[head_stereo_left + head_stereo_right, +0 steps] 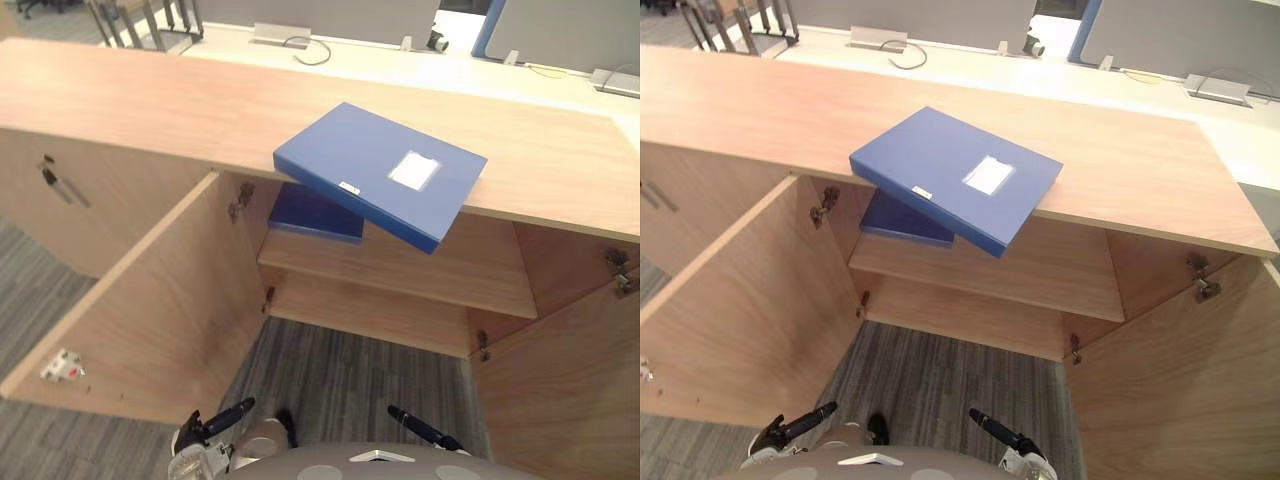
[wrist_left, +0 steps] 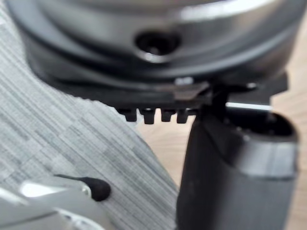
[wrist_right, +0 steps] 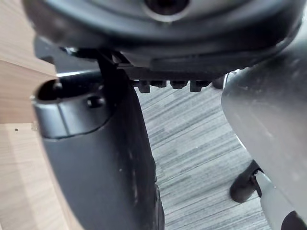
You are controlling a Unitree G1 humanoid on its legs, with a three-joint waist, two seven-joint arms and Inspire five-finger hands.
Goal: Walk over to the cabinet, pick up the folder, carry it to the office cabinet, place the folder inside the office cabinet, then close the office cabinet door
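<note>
A blue folder (image 1: 380, 172) with a white label lies flat on the wooden tabletop (image 1: 150, 100) of the cabinet. It is turned at an angle, and its near corner sticks out over the front edge, above the open compartment. No hand touches it.

Under it both cabinet doors are open. The left door (image 1: 150, 310) swings out toward the near left, and the right door (image 1: 570, 380) stands out at the near right. Inside there is one shelf (image 1: 440, 270). A second blue folder (image 1: 315, 213) lies flat on the left part of this shelf, partly hidden under the overhanging folder. Grey carpet floor (image 1: 340, 370) shows in front of the cabinet and below the shelf.

The left hand (image 1: 225, 415) is low at the near edge, well apart from the cabinet top. Its fingers are stretched out loosely and it holds nothing. The right hand (image 1: 420, 427) is low at the near edge too, a little to the right. Its fingers are also straight, and it is empty. In the wrist views each hand has carpet, the wood of a door and parts of the robot behind it.
</note>
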